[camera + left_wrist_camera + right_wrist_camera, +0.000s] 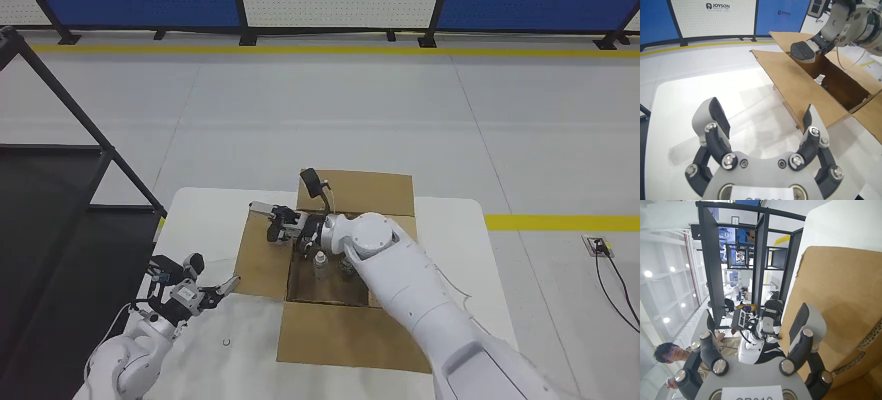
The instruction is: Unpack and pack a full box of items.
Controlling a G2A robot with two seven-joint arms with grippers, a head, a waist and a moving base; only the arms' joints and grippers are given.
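Box (365,190) sits open on bench (210,230), flaps spread out. Small bottle (819,78) stands deep inside; maybe more things in dark beside it. Right gripper (756,315) hangs over box's left flap, fingers wide apart, holding nothing. Left gripper (762,106) hangs over bare bench near box, fingers apart too, empty. Risk: right fingers bump flap or wall going in and shove box. Bottle looks thin and tall, so it may tip if grabbed off-centre.

Brown cardboard box (345,340), flaps folded out at 12, 6 and 9 o'clock. Small white spray bottle (319,262) stands upright inside, 9 o'clock side.
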